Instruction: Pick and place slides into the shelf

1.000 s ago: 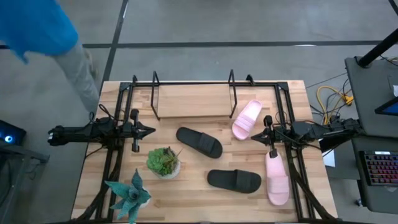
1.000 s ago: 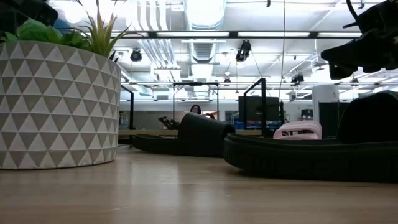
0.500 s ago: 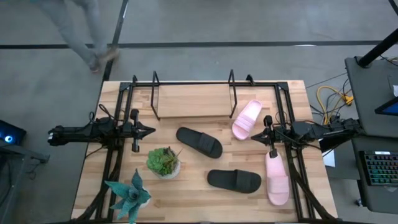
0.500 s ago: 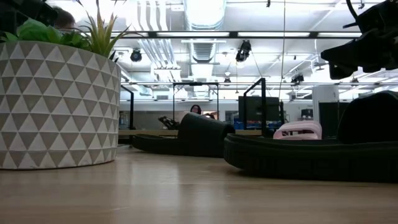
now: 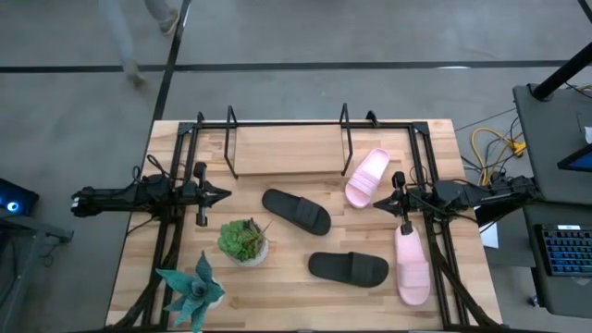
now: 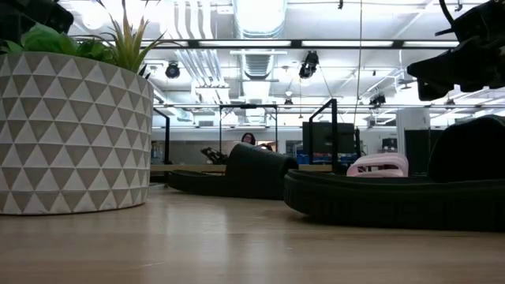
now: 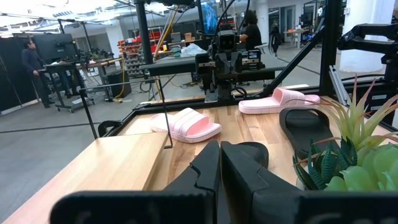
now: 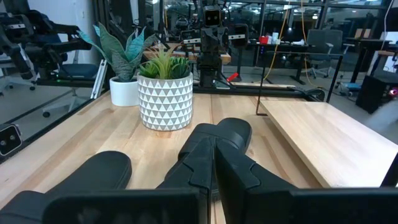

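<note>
High view: the shelf [image 5: 287,148] stands bare along the far edge of the bench [image 5: 277,287]. Four slides lie loose: one pink slide [image 5: 367,177] beside the shelf's right end, another pink slide [image 5: 413,264] near the right edge, two black slides [image 5: 296,211] mid-bench. The left hand [image 5: 225,194] and right hand [image 5: 381,201] hover clenched, grasping nothing. Two potted plants [image 5: 244,240] crowd the near-left corner.

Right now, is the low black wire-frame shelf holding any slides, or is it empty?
Empty: the shelf shows only bare wood between its loops; all four slides lie outside, one pale pink slide beside its right end.
</note>
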`<state>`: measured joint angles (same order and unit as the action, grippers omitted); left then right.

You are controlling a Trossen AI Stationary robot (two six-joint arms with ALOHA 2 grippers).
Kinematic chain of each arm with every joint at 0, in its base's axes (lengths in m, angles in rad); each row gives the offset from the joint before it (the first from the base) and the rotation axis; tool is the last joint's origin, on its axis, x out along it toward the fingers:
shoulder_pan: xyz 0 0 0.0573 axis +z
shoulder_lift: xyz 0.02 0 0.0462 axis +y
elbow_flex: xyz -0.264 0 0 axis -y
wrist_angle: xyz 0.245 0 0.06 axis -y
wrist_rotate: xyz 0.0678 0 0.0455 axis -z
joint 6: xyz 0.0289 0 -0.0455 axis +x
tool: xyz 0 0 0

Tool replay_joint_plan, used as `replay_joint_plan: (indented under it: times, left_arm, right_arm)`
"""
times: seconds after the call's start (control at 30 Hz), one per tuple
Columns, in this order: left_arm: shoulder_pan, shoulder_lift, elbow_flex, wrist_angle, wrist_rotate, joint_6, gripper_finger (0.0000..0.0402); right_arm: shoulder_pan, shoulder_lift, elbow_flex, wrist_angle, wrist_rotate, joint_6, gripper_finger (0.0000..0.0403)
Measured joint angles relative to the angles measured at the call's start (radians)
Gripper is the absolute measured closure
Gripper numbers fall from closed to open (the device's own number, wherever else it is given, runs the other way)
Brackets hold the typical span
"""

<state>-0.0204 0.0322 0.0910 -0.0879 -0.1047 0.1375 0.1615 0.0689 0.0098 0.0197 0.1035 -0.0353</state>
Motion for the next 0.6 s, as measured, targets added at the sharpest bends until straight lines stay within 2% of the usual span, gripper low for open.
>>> replay_joint_plan:
  times: [0.4,0.6]
  left_arm:
    - [0.0,0.0,0.0,0.0,0.0,0.001,0.0402]
    - [0.001,0.0,0.0,0.002,-0.009,0.179,0.0402]
  right_arm:
    - [0.0,0.0,0.0,0.0,0.0,0.0,0.0394]
    - [0.0,0.0,0.0,0.02,0.002,0.0,0.0394]
